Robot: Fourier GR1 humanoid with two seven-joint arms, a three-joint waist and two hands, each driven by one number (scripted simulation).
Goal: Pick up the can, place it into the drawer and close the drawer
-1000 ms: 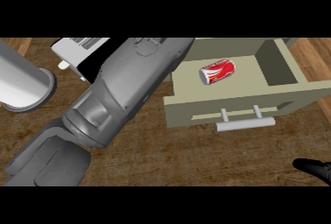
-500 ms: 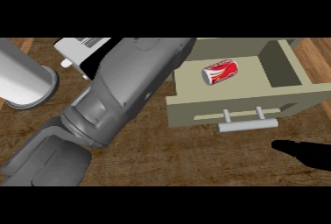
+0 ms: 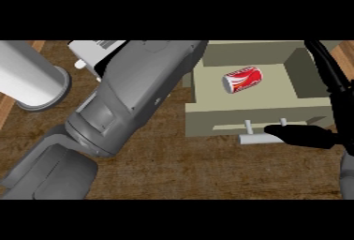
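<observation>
Drawer (image 3: 200,79) stands open on the wooden table (image 3: 173,173), a red can (image 3: 243,79) lying on its side inside. Right robot hand (image 3: 304,135), fingers straight and holding nothing, reaches the drawer's handle (image 3: 257,138); whether the left robot hand grips anything cannot be told.

My left forearm (image 3: 131,101) is a thick grey shell of smooth, rounded panels with dark seams between its segments and a flatter squarish plate near the middle. My right robot hand (image 3: 304,135), just beside the drawer handle (image 3: 257,138), is plain matte black, and its other long black fingers reach up above.
</observation>
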